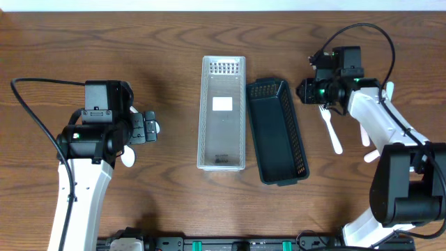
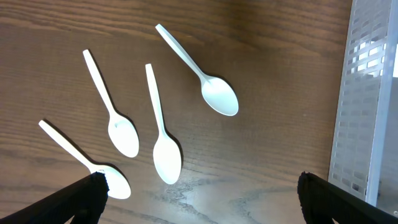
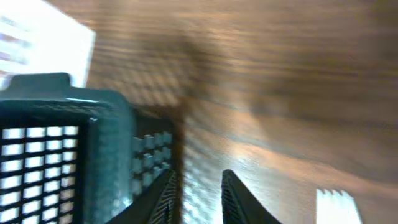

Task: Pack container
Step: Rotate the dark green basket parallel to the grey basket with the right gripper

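Overhead, left gripper [image 1: 152, 128] spread wide over four white spoons [image 2: 221, 98], right gripper [image 1: 304, 90] narrowly parted, empty, just beside dark basket [image 1: 267, 86].

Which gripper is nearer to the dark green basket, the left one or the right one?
Right. The right gripper sits just beside a corner of the dark green basket; the left gripper is far off, beyond the white basket.

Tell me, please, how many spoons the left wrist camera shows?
4 spoons: one upper right, one centre, one left of it, one lower left. Others may be hidden.
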You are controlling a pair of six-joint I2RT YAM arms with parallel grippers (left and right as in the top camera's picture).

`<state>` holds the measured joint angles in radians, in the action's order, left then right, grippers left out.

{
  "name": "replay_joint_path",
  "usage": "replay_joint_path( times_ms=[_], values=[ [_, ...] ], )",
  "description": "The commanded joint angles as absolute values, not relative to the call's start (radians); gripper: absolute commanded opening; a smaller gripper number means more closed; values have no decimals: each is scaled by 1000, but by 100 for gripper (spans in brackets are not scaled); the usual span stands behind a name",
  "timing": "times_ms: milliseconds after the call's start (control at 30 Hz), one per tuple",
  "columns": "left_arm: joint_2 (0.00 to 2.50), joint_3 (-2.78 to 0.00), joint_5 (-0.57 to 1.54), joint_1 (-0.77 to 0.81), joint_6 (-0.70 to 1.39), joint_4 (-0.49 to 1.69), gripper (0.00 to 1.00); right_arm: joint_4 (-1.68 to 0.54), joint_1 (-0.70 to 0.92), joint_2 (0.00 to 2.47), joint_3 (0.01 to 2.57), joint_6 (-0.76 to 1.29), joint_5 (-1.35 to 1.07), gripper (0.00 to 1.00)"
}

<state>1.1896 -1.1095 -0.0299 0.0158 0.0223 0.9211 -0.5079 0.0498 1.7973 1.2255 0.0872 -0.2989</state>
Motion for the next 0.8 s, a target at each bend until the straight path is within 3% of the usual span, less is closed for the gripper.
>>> replay_joint_path(
  times_ms=[0, 133, 367, 567, 767],
  values=[
    [1195, -1123, -38, 16, 20, 927, 99, -585, 52, 1715, 1339, 47, -144, 27],
    [1195, -1123, -38, 16, 20, 927, 99, -789, 53, 1645, 1423, 10, -136, 13],
    [1195, -1123, -38, 16, 20, 927, 100, -1140, 60, 1519, 1427, 194, -139, 4],
    [1195, -1123, -38, 16, 20, 929, 100, -1360, 113, 1457, 1416, 255, -139, 5],
    [1195, -1123, -37, 16, 25, 939, 100, -1386, 214, 1436, 1320, 384, -137, 9]
  ],
)
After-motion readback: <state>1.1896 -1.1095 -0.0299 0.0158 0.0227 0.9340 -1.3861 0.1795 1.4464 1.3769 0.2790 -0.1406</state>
